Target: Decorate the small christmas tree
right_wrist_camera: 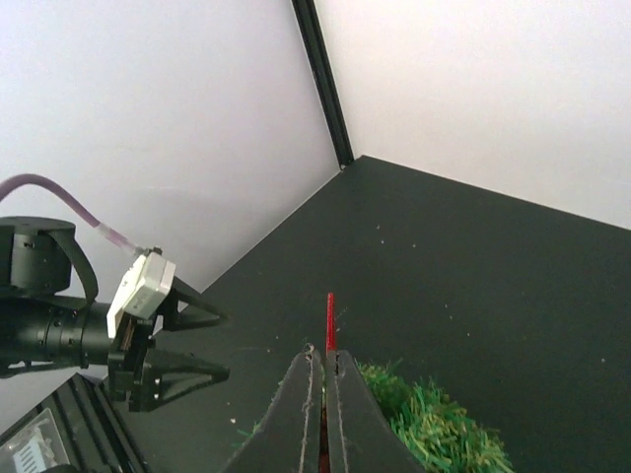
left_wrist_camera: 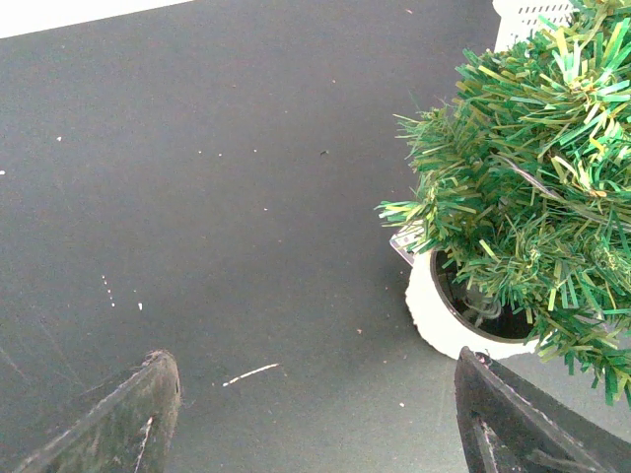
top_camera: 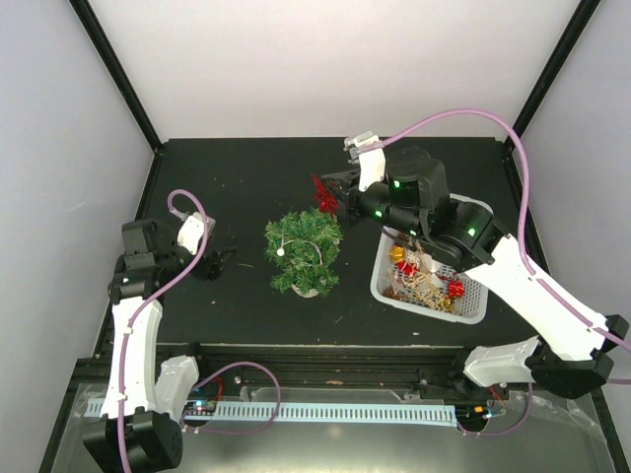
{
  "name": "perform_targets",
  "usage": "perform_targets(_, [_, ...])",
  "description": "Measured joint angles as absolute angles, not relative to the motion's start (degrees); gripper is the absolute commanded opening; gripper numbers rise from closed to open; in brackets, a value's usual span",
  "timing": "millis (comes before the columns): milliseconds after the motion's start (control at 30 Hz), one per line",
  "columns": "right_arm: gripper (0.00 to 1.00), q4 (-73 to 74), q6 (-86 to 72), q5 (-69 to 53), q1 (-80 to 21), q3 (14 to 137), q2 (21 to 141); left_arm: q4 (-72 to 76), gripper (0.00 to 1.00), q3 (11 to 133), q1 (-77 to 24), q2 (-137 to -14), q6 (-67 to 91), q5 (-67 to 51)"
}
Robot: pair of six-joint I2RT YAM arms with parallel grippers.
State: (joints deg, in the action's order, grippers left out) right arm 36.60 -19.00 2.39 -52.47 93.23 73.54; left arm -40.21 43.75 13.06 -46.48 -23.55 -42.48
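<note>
Black tabletop (top_camera: 237, 177) enclosed by white walls (top_camera: 296, 59). Right of the small christmas tree (top_camera: 306, 251) and slightly nearer the arm bases, a white mesh basket (top_camera: 379, 283) holds gold, red and straw-coloured ornaments (top_camera: 426, 281). Left of the tree, the left gripper (top_camera: 219, 262) sits low, jaws spread and empty, pointed toward the tree. Just beyond the tree, which appears upright, the right gripper (top_camera: 335, 200) is pressed together on a thin red ornament (right_wrist_camera: 330, 317). The crown lies nearward and below, so this arm seems better placed to hang it.

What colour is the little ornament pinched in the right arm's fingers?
Red. The ornament held in the right gripper shows best in the top external view.
</note>
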Motion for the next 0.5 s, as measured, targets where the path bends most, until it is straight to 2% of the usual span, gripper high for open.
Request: perform_targets(500, [0.01,40.7,-17.9,3.7,-55.1,102.7,82.8,-40.2,0.77,43.7,13.1,-45.3,-23.6,-42.7])
